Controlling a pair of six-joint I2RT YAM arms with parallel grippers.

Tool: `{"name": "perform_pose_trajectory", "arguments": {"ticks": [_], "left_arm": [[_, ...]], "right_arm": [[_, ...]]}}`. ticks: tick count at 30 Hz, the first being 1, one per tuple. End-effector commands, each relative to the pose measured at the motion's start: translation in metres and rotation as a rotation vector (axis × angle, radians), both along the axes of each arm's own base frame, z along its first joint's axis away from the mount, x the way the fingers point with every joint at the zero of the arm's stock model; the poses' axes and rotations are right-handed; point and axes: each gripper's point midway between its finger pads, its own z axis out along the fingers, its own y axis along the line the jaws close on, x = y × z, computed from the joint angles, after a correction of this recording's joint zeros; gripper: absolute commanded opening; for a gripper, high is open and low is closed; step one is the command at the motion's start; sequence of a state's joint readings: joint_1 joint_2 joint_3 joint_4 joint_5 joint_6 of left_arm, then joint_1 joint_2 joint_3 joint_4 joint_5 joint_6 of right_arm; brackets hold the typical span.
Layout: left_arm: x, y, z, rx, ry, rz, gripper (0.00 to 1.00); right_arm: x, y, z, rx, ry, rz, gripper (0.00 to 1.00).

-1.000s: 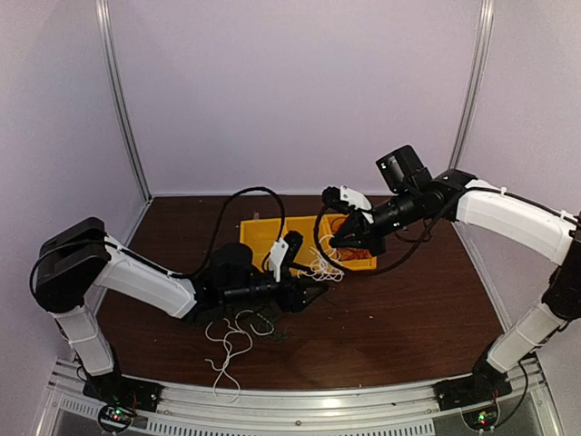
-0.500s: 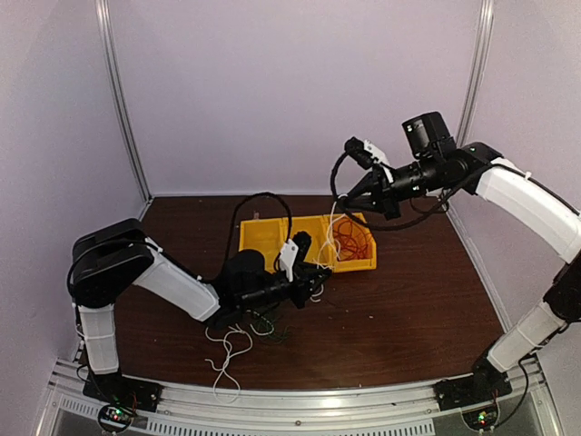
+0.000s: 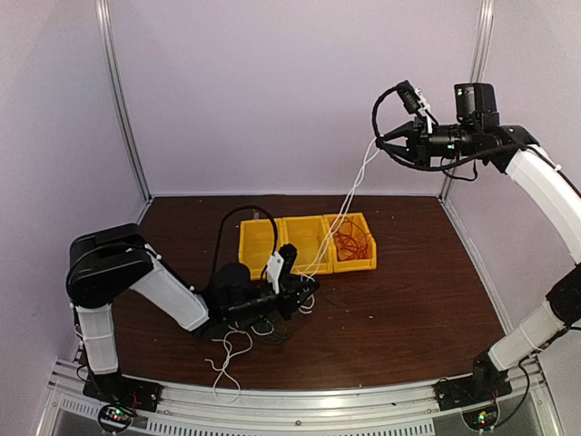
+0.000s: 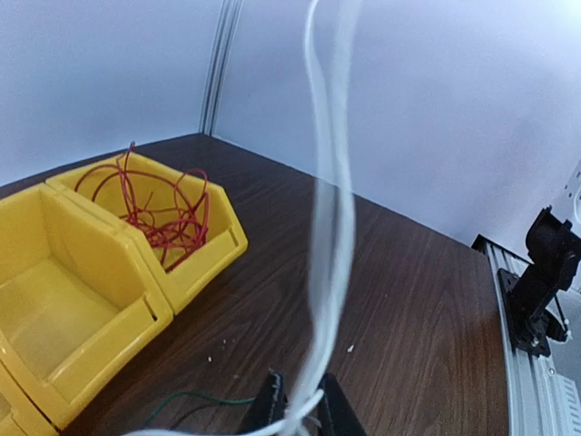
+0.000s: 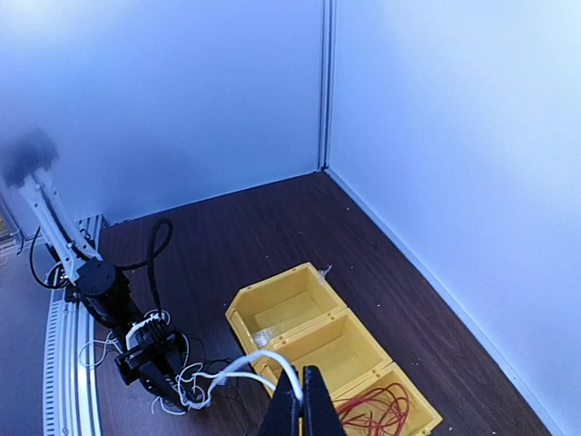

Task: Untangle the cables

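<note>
Right gripper (image 5: 302,386): clenched on the white cable (image 4: 331,227), held high above the table (image 3: 408,300).
Left gripper (image 4: 300,413): low over the table, apparently pinched on the same white cable beside a small knot.
White cable: stretched in a long slant between both grippers, with slack loops on the table near the left arm.
Red cable (image 4: 163,213): heaped alone in the end one of the yellow bins (image 3: 259,245).
Dark green cable (image 4: 195,398): on the table just beside the left gripper.
Progress: seemingly midway, with red sorted, white being drawn out, and the knot and green not yet separated.
</note>
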State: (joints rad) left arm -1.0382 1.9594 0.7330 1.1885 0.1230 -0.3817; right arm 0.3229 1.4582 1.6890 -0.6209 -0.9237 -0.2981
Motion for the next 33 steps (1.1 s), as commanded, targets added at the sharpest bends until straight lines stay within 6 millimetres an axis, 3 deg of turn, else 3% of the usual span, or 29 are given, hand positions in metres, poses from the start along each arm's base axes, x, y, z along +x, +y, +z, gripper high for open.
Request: {"name": "perform_pose_trajectory", "arguments": {"ticks": [1, 3, 6, 14, 18, 33], "left_arm": [[-0.017, 0.01, -0.02, 0.043, 0.054, -0.041, 0.18], [-0.022, 0.014, -0.017, 0.032, 0.048, -0.059, 0.21], [-0.022, 0.017, -0.018, 0.042, 0.054, -0.047, 0.15], [-0.021, 0.028, -0.026, 0.07, 0.07, -0.007, 0.14], [-0.026, 0.033, -0.021, 0.056, 0.096, -0.019, 0.13], [-0.052, 0.064, -0.011, 0.099, 0.148, 0.0, 0.11]], "right_arm": [[0.003, -0.01, 0.042, 0.062, -0.121, -0.055, 0.0], [0.006, -0.009, 0.035, 0.061, -0.111, -0.058, 0.0], [0.01, -0.008, 0.028, 0.063, -0.101, -0.06, 0.0], [0.011, -0.006, 0.057, 0.1, -0.142, -0.055, 0.0], [0.017, -0.003, 0.054, 0.103, -0.135, -0.06, 0.0], [0.048, 0.059, -0.02, 0.026, -0.043, -0.016, 0.0]]}}
